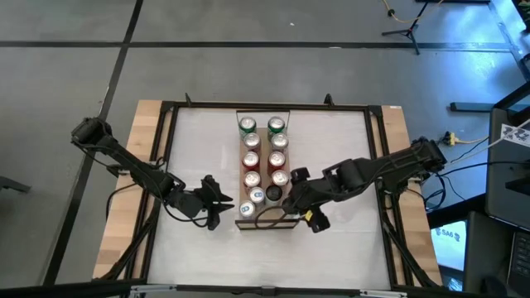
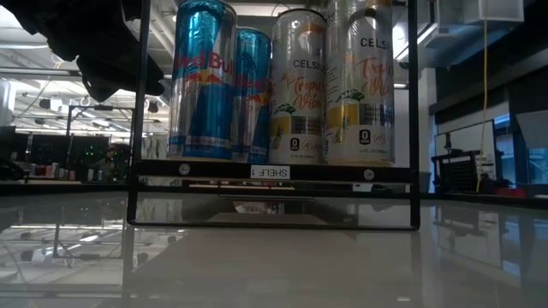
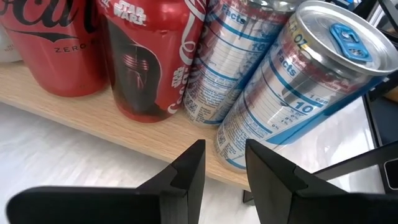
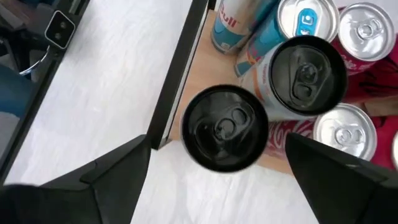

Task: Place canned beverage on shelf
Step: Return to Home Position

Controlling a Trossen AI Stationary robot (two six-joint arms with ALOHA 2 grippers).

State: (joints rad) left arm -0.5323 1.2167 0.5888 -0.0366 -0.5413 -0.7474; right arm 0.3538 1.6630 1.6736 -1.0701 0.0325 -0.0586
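If it swings sideways, the wide-apart right gripper (image 4: 214, 152) may topple the slim black-lidded white can (image 4: 225, 127) on the light-wood plank shelf (image 3: 74, 111); the left gripper (image 3: 224, 149) waits, slightly apart.

A robotics lab in an open industrial hall.

One dark jointed robot arm (image 1: 124, 157) on the left and its twin arm (image 1: 389, 165) on the right work at a white tabletop with a black frame (image 1: 199, 257), set on a light-wood bench (image 1: 116, 232) over a bare grey concrete floor (image 1: 248, 25) with dark seams. Black tripod legs (image 1: 406, 33) and a loose yellow cable (image 1: 464, 141) lie around it, and a lit computer screen (image 1: 451, 238) glows at the right edge. The light-wood shelf with thin dark frame (image 3: 81, 115) carries a white printed label reading "SHELF 1" (image 2: 271, 172) on its front rail. Across the room, cluttered work desks (image 2: 51, 167) stand under bright ceiling lights (image 2: 47, 104), with a black equipment cart (image 2: 458, 171) off to one side.
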